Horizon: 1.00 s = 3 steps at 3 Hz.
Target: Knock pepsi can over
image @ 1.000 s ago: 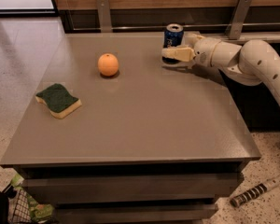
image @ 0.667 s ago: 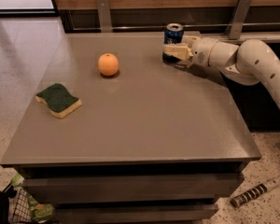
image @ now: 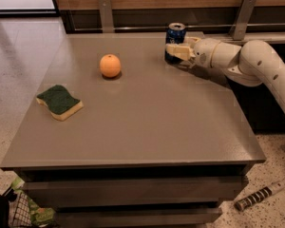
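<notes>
Partly behind gripper (image: 177,51), upright pepsi can (image: 175,33).

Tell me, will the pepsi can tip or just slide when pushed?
Upright and taller than wide, the pepsi can probably tips if pushed high. The gripper is at its lower half, where a push may only slide it on the smooth table. Once down, its round body likely rolls.

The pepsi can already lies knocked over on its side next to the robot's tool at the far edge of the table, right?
Not quite. In the camera view the pepsi can stands upright, silver top up. The rest holds: it is next to the tool at the far edge of the table.
</notes>
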Each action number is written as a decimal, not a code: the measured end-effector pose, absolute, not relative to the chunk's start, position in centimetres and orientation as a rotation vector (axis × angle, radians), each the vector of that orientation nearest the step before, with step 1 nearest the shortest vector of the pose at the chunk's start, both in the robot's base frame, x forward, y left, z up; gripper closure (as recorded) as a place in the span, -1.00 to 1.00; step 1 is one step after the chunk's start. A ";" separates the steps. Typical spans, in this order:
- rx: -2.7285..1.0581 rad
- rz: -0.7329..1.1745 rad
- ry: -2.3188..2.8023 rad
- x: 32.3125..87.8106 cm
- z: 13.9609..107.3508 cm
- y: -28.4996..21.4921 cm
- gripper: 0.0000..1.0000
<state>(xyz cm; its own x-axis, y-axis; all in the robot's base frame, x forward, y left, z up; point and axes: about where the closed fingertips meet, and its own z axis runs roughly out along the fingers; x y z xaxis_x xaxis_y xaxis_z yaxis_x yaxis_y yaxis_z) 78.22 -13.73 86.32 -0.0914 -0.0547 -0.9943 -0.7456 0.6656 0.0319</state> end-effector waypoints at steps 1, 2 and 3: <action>-0.682 0.662 1.575 78.2 86.3 -13.4 1.00; -0.695 0.664 1.580 78.3 86.4 -13.3 1.00; -0.776 0.639 1.627 77.9 87.8 -13.2 1.00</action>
